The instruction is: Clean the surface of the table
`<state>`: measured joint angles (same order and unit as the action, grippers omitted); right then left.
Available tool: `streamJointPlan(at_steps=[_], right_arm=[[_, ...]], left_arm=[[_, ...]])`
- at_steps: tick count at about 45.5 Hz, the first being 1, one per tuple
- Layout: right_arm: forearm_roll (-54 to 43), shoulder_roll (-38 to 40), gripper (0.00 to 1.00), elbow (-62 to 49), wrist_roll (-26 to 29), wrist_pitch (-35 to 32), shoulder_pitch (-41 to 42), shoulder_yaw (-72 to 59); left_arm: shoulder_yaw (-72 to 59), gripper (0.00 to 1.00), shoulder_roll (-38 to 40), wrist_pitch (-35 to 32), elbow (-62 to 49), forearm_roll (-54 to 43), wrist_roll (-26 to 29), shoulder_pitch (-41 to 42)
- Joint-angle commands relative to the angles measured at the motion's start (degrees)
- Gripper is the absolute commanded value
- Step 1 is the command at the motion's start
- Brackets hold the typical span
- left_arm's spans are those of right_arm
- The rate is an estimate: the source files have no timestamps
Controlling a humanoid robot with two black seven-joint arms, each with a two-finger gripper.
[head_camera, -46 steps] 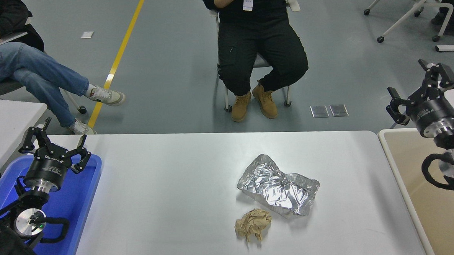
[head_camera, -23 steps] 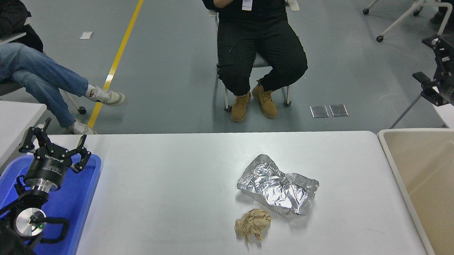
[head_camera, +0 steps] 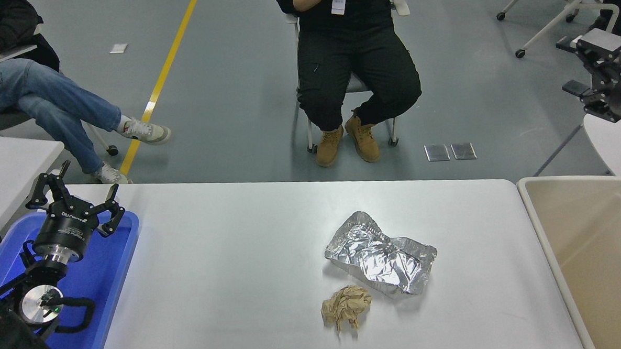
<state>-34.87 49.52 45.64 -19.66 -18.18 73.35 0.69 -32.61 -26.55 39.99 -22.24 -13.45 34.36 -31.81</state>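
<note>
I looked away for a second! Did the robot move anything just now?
Only its right arm moved: the right pincer lifted from over the bin up and away to the picture's right edge, holding nothing. The foil and paper ball lie on the table as before. The left pincer stayed over the blue tray.

White lettering on left pincer point(head_camera: 75, 198), seemingly unreadable

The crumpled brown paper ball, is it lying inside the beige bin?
No, the crumpled brown paper ball lies on the white table surface, just in front of the crushed foil tray, well left of the beige bin.
</note>
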Motion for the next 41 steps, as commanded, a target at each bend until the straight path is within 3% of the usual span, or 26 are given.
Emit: streamJointPlan(at_steps=[1,23,41], right_arm=[[-14.1,-4.3,0.99,1.8,-0.1,-2.7,6.7,-5.9],[-36.6,-18.1,0.99,5.2,-1.5,-2.5,9.9,-14.2],[-44.7,-22.7,0.99,11.1,-3.7,-2.2,10.1,-22.1]], left_arm=[[0.0,1.00,0.0,0.0,0.0,0.0,0.0,0.0],[0.0,1.00,0.0,0.0,0.0,0.0,0.0,0.0],[0.0,1.00,0.0,0.0,0.0,0.0,0.0,0.0]])
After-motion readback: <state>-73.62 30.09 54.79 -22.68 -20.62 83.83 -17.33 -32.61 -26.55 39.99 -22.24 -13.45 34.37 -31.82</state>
